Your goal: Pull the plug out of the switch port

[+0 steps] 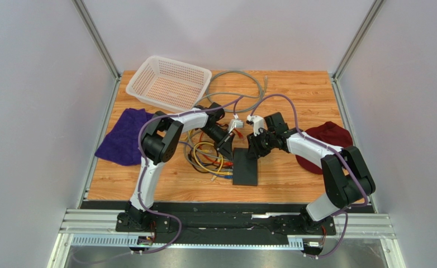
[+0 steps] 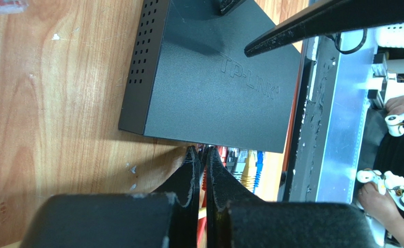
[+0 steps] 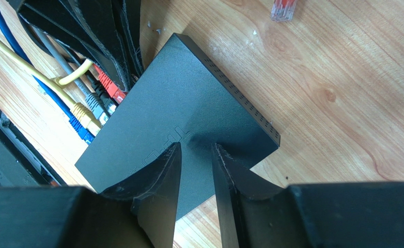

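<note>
The switch (image 1: 245, 166) is a flat black box on the wooden table, also in the left wrist view (image 2: 214, 88) and the right wrist view (image 3: 178, 108). Red, grey, yellow and blue plugs sit in the sockets along its left edge. My left gripper (image 1: 226, 146) (image 2: 201, 150) is at that edge, shut on the red plug (image 2: 203, 179) (image 3: 111, 89). My right gripper (image 1: 254, 149) (image 3: 196, 146) is open, its fingertips (image 3: 174, 150) just above the switch's top near the far end.
A tangle of coloured cables (image 1: 207, 156) lies left of the switch. A white mesh basket (image 1: 170, 82) and a grey cable loop (image 1: 234, 89) are at the back. A purple cloth (image 1: 124, 135) lies left, a dark red cloth (image 1: 328, 139) right. A loose clear plug (image 3: 283, 8) lies nearby.
</note>
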Robot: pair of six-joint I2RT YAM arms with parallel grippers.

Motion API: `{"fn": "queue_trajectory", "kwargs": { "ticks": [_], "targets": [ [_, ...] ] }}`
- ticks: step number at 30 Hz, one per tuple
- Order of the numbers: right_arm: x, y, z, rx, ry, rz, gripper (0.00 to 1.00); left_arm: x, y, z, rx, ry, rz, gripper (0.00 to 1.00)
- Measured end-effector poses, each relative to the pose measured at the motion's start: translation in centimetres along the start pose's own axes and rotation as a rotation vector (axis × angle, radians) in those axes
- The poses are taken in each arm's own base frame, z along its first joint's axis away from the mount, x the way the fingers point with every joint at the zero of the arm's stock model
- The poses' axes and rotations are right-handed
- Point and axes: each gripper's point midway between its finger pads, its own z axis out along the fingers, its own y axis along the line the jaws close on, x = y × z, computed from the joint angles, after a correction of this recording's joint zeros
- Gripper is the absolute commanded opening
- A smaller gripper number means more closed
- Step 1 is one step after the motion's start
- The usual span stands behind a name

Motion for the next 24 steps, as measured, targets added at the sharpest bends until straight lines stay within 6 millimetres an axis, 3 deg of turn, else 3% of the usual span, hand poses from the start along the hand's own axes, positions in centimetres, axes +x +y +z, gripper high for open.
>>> {"fn": "queue_trajectory", "kwargs": {
  "ticks": [13,24],
  "targets": [
    [0.0,0.0,0.0,-0.001,0.000,-0.001,0.37,1.0,-0.2,0.0,0.027,-0.001,-0.022,0.00],
    [-0.2,0.0,0.1,0.000,-0.007,-0.004,0.37,0.5,0.5,-1.0,-0.025,0.029,-0.004,0.00]
  ]
}}
